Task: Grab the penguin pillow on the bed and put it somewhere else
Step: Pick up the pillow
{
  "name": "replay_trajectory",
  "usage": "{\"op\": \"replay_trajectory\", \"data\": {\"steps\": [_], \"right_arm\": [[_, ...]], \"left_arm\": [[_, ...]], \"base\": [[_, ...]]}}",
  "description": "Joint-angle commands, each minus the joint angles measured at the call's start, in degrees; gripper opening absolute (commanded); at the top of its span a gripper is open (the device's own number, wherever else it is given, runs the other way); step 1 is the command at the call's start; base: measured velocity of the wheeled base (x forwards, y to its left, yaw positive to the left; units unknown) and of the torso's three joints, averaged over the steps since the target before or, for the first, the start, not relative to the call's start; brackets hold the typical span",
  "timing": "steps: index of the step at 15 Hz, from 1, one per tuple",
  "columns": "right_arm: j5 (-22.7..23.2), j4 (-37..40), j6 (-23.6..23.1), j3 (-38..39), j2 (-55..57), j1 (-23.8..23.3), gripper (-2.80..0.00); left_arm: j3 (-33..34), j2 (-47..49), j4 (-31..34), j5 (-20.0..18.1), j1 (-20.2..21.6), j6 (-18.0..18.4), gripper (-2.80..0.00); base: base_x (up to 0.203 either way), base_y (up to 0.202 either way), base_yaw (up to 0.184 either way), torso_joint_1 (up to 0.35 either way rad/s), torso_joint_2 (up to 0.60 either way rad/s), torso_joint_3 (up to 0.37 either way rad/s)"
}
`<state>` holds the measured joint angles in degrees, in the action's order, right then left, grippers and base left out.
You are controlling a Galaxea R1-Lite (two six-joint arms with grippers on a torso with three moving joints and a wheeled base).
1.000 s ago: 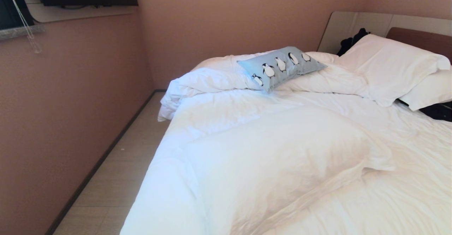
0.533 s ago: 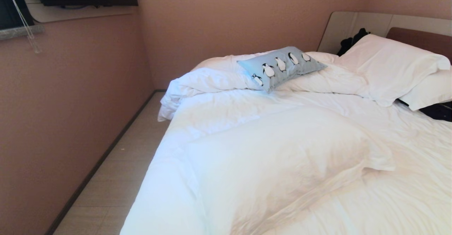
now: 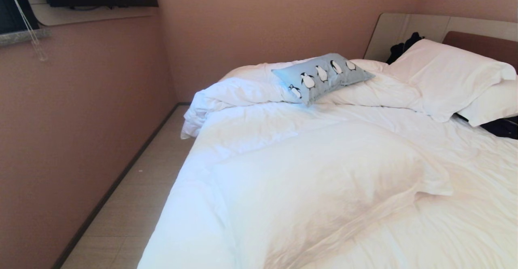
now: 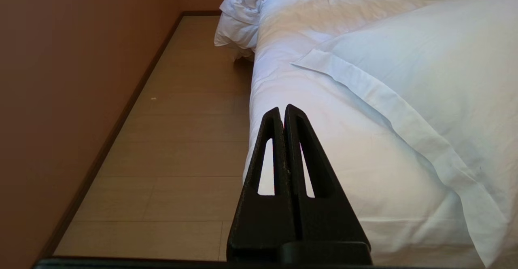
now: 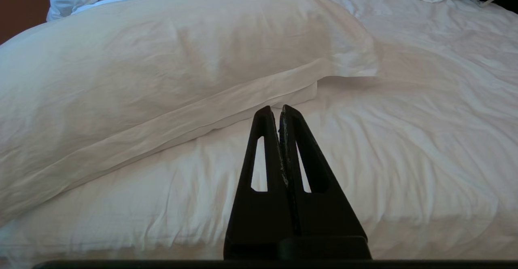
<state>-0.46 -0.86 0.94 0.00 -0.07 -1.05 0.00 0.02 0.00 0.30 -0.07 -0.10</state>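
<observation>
the left gripper (image 4: 285,109) is hanging low by the near corner of the bed (image 3: 323,204), its two black fingers (image 4: 274,139) pressed flat together with nothing between them. it is pointing along the bed's side edge, where the mattress is meeting the pale wood-look floor (image 4: 178,139) and the brown wall (image 4: 60,99) is running alongside. the right gripper (image 5: 281,109) is sitting the same way further over, fingers (image 5: 297,139) closed tight on nothing, aiming across the rumpled sheet at the foot of the bed. neither one is touching the bedding, and neither is showing in the head view.

just ahead of both claws a large white pillow (image 3: 315,180) is lying slantwise across the near half of the bed, its flat hem trailing on the sheet. beyond it the white duvet (image 3: 243,95) is bunching up in a heap at the far left corner, spilling a little over the edge toward the floor.

the penguin pillow (image 3: 321,77) is resting well away from both grippers, up on that bunched duvet near the far side of the bed, light blue with a row of black-and-white penguins facing up. to its right two more white pillows (image 3: 449,77) are leaning at the headboard (image 3: 477,44), with some dark cloth (image 3: 402,46) tucked behind them and another dark item (image 3: 502,127) poking out beneath.
</observation>
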Motion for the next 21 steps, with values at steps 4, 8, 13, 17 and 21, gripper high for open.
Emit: {"op": "replay_trajectory", "data": {"steps": [4,8,13,17,21], "right_arm": [[0.02,-0.1,-0.06,0.0,-0.07,-0.01,-2.8],[0.01,-0.1,-0.15,0.0,-0.1,-0.01,-2.8],[0.07,0.7,-0.9,-1.88,-0.01,-0.01,-2.8],[3.67,11.95,-0.34,-13.93,1.41,0.07,-2.8],[5.7,12.3,0.22,-17.85,12.28,0.13,-2.8]], "left_arm": [[0.08,-0.02,0.0,0.05,-0.01,0.01,-2.8],[0.0,-0.02,0.0,0.03,-0.01,0.01,-2.8],[0.0,-0.02,0.0,-0.03,-0.01,0.01,-2.8],[0.06,-0.02,0.0,0.02,-0.01,0.01,-2.8],[0.04,-0.02,0.0,0.0,-0.01,0.01,-2.8]], "base": [[0.0,0.0,0.0,0.0,0.0,0.0],[0.0,0.0,0.0,0.0,0.0,0.0],[0.0,0.0,0.0,0.0,0.0,0.0],[0.0,0.0,0.0,0.0,0.0,0.0],[0.0,0.0,0.0,0.0,0.0,0.0]]}}
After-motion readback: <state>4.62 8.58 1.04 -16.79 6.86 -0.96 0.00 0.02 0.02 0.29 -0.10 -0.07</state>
